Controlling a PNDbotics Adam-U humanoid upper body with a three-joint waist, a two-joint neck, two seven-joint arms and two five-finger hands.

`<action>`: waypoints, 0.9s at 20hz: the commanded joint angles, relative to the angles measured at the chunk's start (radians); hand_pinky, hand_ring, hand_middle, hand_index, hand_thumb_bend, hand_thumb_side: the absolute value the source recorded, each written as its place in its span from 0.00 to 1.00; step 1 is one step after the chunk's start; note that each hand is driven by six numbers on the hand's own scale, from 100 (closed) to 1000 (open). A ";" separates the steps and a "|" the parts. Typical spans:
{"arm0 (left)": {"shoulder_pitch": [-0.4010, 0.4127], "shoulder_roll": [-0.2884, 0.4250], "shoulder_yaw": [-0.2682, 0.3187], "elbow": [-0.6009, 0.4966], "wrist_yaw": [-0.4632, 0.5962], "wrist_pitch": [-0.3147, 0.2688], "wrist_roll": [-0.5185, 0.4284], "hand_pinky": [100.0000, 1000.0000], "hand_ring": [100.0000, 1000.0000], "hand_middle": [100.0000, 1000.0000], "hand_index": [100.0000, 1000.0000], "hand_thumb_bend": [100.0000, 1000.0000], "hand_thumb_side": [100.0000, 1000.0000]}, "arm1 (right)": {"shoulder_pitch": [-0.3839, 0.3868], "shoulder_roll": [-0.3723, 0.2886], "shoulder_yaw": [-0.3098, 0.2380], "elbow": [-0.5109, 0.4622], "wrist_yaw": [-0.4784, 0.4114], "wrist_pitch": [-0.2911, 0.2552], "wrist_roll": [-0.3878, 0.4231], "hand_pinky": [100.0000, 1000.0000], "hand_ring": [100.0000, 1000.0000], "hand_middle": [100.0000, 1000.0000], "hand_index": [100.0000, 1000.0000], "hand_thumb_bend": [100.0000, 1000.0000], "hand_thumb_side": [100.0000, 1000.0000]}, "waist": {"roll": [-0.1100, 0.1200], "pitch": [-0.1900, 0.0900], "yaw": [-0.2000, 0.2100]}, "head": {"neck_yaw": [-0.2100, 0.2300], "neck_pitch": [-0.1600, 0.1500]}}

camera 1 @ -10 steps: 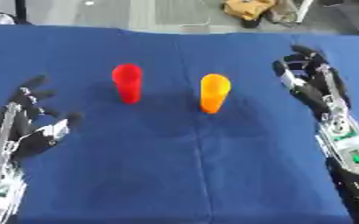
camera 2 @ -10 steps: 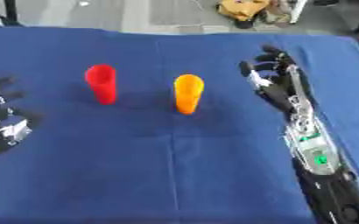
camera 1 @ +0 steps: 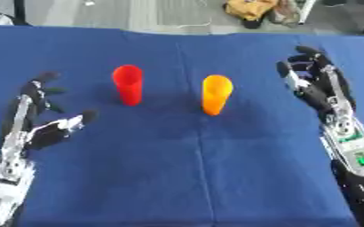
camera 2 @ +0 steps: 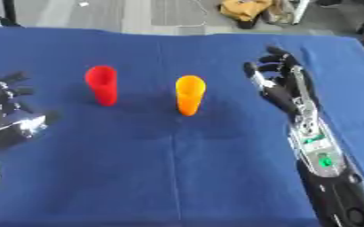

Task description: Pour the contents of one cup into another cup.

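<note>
Cups, red cup and orange cup, carry no readable writing

Soft blur — even, bright light

Blue tablecloth covers table; yellow-brown bundle on floor beyond

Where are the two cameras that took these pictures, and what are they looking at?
Left eye view: sits in the robot's head, looks down at the blue table; shows the left hand and right hand, both open.
Right eye view: sits just beside it, same downward look; the left hand is partly cut off at the edge.
Both share the red cup and orange cup, standing upright and apart, between the hands.
</note>
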 commanded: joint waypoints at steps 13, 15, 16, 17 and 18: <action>-0.178 -0.071 -0.024 0.258 -0.060 -0.049 0.078 0.38 0.63 0.74 0.82 0.84 0.26 | -0.015 -0.013 0.005 -0.015 -0.003 -0.003 0.007 0.40 0.65 0.64 0.84 0.45 0.40 | 0.004 -0.015 -0.016 | 0.013 0.004; -0.197 -0.077 -0.022 0.285 -0.069 -0.056 0.082 0.38 0.63 0.74 0.82 0.83 0.26 | -0.016 -0.012 0.005 -0.015 -0.003 -0.003 0.008 0.40 0.65 0.64 0.84 0.45 0.41 | 0.004 -0.012 -0.020 | 0.015 0.004; -0.206 -0.080 -0.021 0.297 -0.072 -0.059 0.082 0.38 0.63 0.74 0.82 0.83 0.26 | -0.017 -0.012 0.006 -0.015 -0.003 -0.003 0.008 0.40 0.65 0.64 0.84 0.45 0.40 | 0.004 -0.011 -0.022 | 0.016 0.004; -0.216 -0.082 -0.020 0.308 -0.076 -0.061 0.082 0.38 0.63 0.74 0.82 0.83 0.26 | -0.018 -0.011 0.007 -0.015 -0.003 -0.003 0.009 0.40 0.65 0.64 0.84 0.45 0.40 | 0.004 -0.010 -0.024 | 0.017 0.003; -0.224 -0.084 -0.018 0.318 -0.079 -0.063 0.082 0.38 0.63 0.74 0.82 0.83 0.26 | -0.018 -0.010 0.008 -0.015 -0.003 -0.003 0.010 0.40 0.65 0.64 0.84 0.45 0.40 | 0.004 -0.009 -0.026 | 0.018 0.003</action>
